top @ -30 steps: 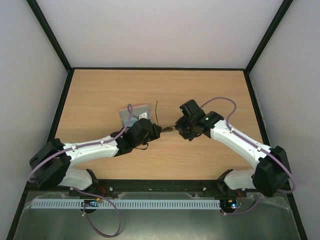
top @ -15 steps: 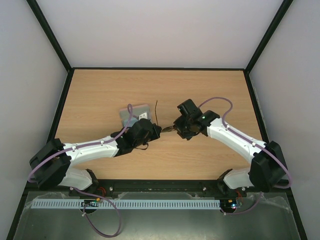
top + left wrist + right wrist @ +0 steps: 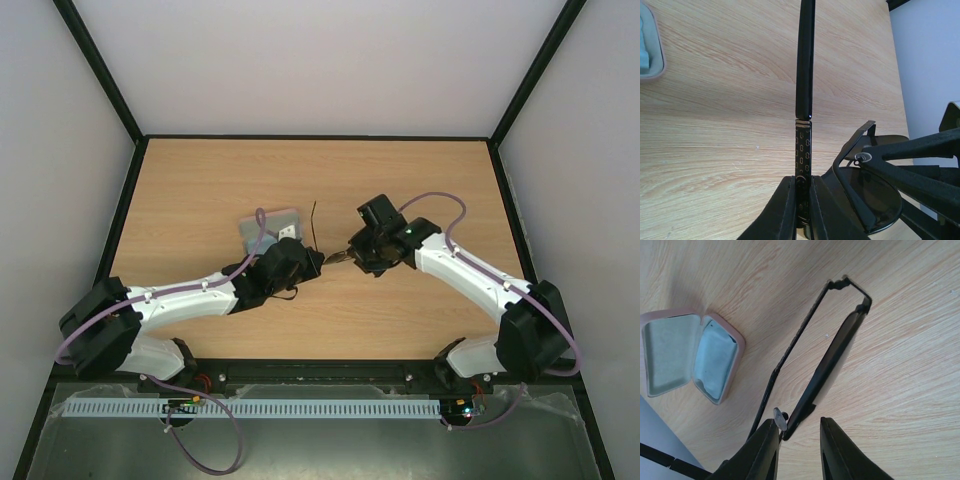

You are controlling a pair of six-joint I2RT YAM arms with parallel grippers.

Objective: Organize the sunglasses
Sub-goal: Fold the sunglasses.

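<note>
The sunglasses (image 3: 334, 258) are held just above the table's middle, between my two grippers. My left gripper (image 3: 312, 262) is shut on one slim patterned arm of them (image 3: 803, 150), which runs straight out from the fingertips; a dark lens (image 3: 875, 197) shows to its right. My right gripper (image 3: 797, 440) is open, its fingers (image 3: 840, 452) either side of the frame's front, seen edge-on (image 3: 832, 362). A nose pad (image 3: 779, 418) lies against the left finger. The other arm (image 3: 795, 342) is folded back along the front.
The pink case (image 3: 270, 228) lies open on the table just behind my left gripper, its pale blue lining showing (image 3: 687, 355). Its edge also shows at the left of the left wrist view (image 3: 647, 45). Black frame posts border the table.
My right gripper has turned and shifted slightly toward the sunglasses. The left arm and the case have not moved.
</note>
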